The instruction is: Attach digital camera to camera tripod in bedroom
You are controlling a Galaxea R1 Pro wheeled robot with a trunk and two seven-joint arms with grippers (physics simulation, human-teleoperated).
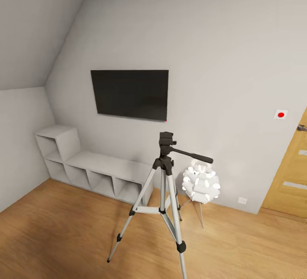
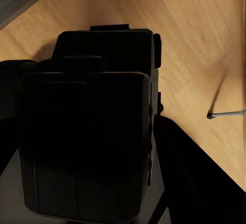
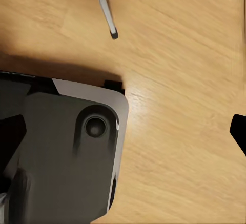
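**Tripod standing ahead, camera filling the left wrist view**

The tripod (image 1: 164,194) is standing upright on the wood floor (image 1: 64,236), legs spread, its pan handle sticking out toward the door (image 1: 292,172). A white lamp (image 1: 201,184) is sitting just beside it, a TV (image 1: 130,93) is hanging on the wall behind, and a low shelf (image 1: 91,168) is running along below it. In the left wrist view, the camera (image 2: 89,131) is looming dark and close; whether the left jaws are clenching it, I cannot tell. In the right wrist view, a tripod foot (image 3: 114,34) is resting on the floor; the right jaws' state is likewise unclear.
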